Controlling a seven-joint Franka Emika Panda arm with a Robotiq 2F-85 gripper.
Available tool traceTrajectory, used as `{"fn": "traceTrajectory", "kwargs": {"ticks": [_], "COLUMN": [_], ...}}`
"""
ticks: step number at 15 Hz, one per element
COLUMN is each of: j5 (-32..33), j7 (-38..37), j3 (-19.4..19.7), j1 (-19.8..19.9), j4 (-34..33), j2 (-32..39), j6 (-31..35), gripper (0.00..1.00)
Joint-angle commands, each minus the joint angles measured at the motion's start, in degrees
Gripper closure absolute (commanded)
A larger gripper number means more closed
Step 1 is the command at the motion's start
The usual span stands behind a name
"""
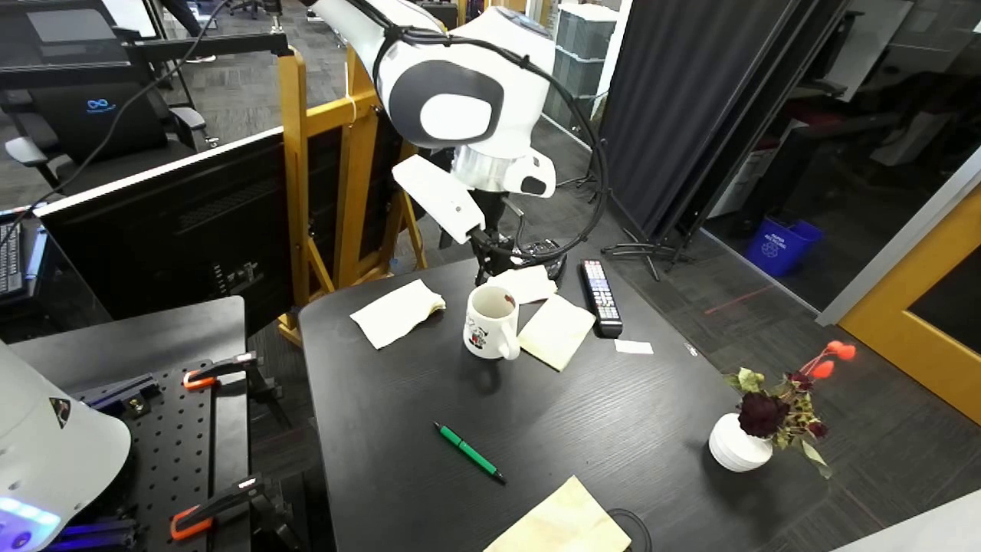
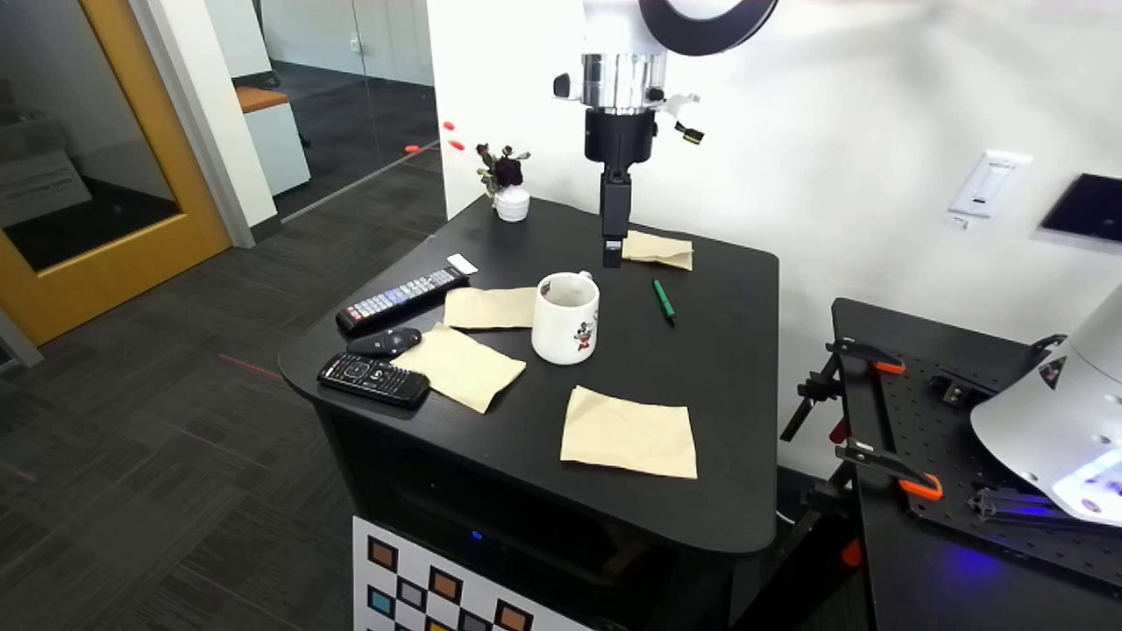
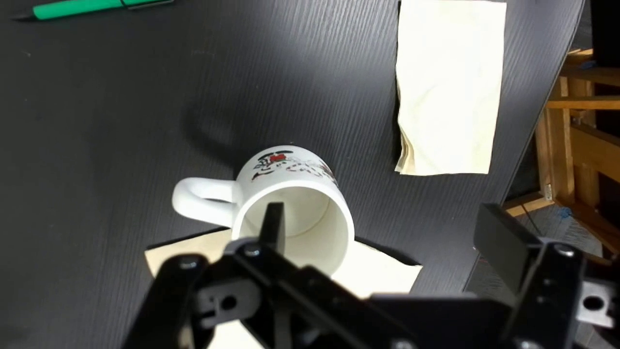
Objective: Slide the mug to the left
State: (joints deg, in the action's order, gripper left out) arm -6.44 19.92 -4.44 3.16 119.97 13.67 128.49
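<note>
The white mug (image 1: 481, 335) with a cartoon print and a side handle stands upright on the dark table, beside yellowish napkins. It also shows in an exterior view (image 2: 561, 333), its handle pointing away from that camera. In the wrist view the mug (image 3: 341, 213) shows its pale inside, with the handle to the left. My gripper (image 3: 387, 232) is open and empty; its left finger overlaps the mug's mouth in the picture and its right finger overlaps the table edge. In both exterior views the gripper (image 2: 612, 250) (image 1: 484, 264) hangs fingers down above the table. No contact with the mug shows.
Several napkins (image 2: 629, 434) lie around the mug. A green pen (image 1: 469, 452), a long remote (image 1: 602, 299), smaller remotes (image 2: 372, 379) and a white vase with red flowers (image 1: 737, 445) are on the table. A wooden easel (image 1: 295, 176) stands beyond the table edge.
</note>
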Motion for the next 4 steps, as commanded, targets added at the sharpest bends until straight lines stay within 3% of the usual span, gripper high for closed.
{"fn": "traceTrajectory", "kwargs": {"ticks": [1,2,4], "j5": [-0.89,-0.17,-0.18], "j7": [0.26,0.06,0.06], "j3": [0.75,0.71,0.9], "j1": [-0.06,-0.47,-0.47], "j4": [4.34,1.24,2.12], "j2": [-4.02,-1.27,-1.99], "j6": [2.65,0.59,1.15], "gripper": [0.0,0.0,0.0]}}
